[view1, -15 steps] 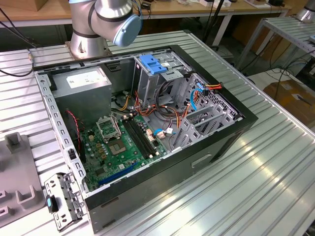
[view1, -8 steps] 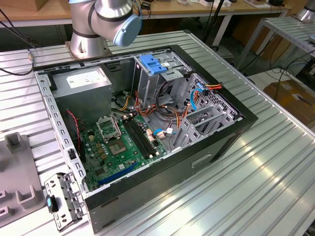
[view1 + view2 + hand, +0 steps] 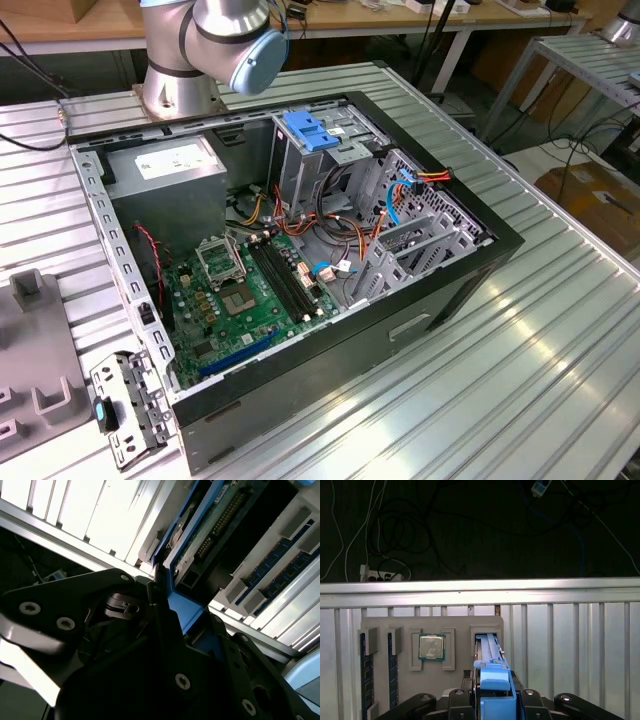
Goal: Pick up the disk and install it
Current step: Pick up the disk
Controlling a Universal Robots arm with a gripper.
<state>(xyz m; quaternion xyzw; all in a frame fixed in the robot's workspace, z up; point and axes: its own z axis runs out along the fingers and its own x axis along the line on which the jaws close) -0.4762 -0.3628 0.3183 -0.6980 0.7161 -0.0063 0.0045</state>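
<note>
Clamped narrow, the claw (image 3: 493,700) grips the blue rail of the disk (image 3: 489,652), which stands on edge between its fingers in a slot of the grey holder (image 3: 460,625). Just beside the claw, that holder carries a processor chip (image 3: 431,646) and memory sticks (image 3: 364,670), all on the ribbed counter (image 3: 570,645).

Exterior view was bright w/ glare streaks on table (image 3: 540,340), second wrist view had blown-out bkgd, pincer (image 3: 175,605) in deep shadow
</note>
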